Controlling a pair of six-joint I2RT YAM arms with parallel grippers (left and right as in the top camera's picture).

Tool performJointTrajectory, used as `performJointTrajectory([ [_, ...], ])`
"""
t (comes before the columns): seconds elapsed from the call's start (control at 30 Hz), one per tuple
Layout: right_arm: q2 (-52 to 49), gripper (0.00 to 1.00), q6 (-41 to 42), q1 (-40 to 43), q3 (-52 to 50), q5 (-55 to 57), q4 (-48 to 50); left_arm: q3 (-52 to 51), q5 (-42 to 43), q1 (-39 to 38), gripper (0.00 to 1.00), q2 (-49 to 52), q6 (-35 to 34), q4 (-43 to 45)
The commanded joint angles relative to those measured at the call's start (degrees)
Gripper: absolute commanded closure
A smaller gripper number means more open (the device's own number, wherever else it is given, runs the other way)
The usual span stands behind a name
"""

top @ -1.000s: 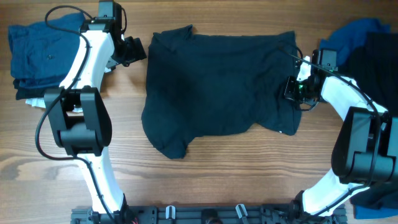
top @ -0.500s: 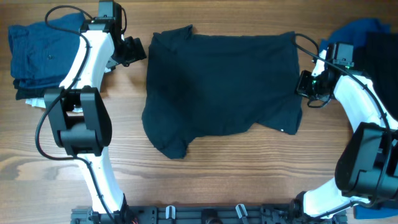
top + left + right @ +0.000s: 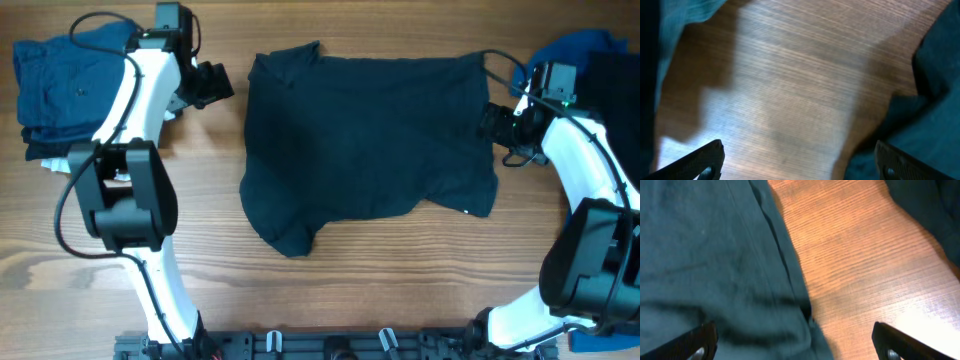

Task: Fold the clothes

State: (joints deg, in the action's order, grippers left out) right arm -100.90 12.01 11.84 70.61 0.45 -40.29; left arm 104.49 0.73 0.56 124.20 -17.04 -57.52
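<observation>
While the near-black shirt (image 3: 365, 140) lies spread flat, the right gripper (image 3: 492, 122) hangs over its right hem and the left gripper (image 3: 216, 84) sits just off its upper left corner, clear of the cloth. The wooden table (image 3: 330, 290) beneath the shirt carries a folded blue pile (image 3: 60, 85) to its left and more garments (image 3: 600, 70) to its right. Both grippers gape wide, grasping nothing.

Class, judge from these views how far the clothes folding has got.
Done: a blue stack looks folded at the left. In hand: nothing; the dark shirt lies spread flat, left tool and right tool open beside it. Left: folding that shirt and the heap at right.
</observation>
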Motion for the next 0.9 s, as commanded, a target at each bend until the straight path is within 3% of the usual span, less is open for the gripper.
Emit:
performJointTrajectory([
  [0.0,6.1,0.00,4.8,0.2,3.5,-2.1,-7.4,-0.2,10.5,4.2,0.03,-10.6,-0.1,-2.8],
  [0.2,7.4,0.04,9.2,0.2,0.7,-4.3,-23.1,-0.5,19.4,5.0,0.03,-19.5,-0.1,-6.4],
  [0.47,7.4,0.00,9.2,0.2,-3.6,-5.0,-20.5,-5.9,19.4,1.1,0.04,-20.0,-1.5,-9.3],
  [0.6,7.4,0.00,9.2,0.2,-3.6,-5.0,-14.6,-12.5,20.5,0.9,0.04,-20.0,-1.6,-12.9],
  [0.7,7.4,0.00,9.2,0.2,-3.6,-5.0,-6.8,-21.3,19.0,-0.7,0.21,-20.0,-1.7,-11.3],
  [0.73,7.4,0.00,9.2,0.2,-3.6,-5.0,-3.7,-25.0,18.7,-1.8,0.35,-20.0,-1.9,-9.7],
  [0.8,7.4,0.00,9.2,0.2,-3.6,-5.0,-0.2,-28.3,18.3,-3.0,0.49,-20.0,-3.2,-9.3],
  [0.87,7.4,0.00,9.2,0.2,-3.6,-5.0,2.9,-30.6,18.3,-5.0,0.72,-20.0,-3.2,-9.4],
])
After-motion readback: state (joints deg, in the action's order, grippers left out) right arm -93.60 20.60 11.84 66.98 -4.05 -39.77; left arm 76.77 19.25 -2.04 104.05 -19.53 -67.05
